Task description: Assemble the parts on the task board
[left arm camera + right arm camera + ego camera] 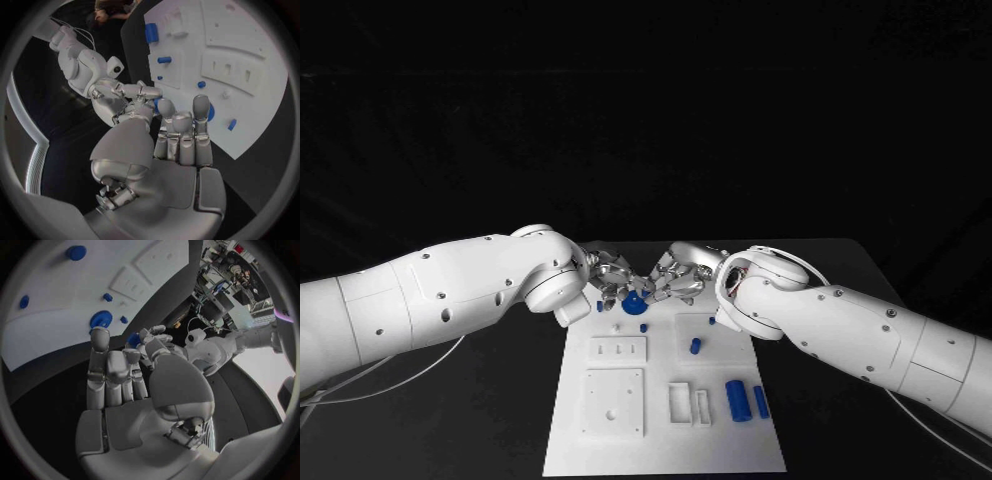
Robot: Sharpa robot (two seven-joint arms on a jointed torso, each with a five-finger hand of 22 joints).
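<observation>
both hands (609, 272) (678, 276) crowd blue gear (633, 303); grip unclear.

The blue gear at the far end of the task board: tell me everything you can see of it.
The blue gear is a small round toothed disc, plastic by its look, lying flat on the white task board at its far end. Both hands, the left hand and the right hand, meet just above it; whether any finger touches it cannot be told.

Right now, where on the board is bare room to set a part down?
Free: the task board near edge, below the large recessed plate and blue cylinders. Crowded: the far end, where left hand and right hand meet over the blue gear.
</observation>
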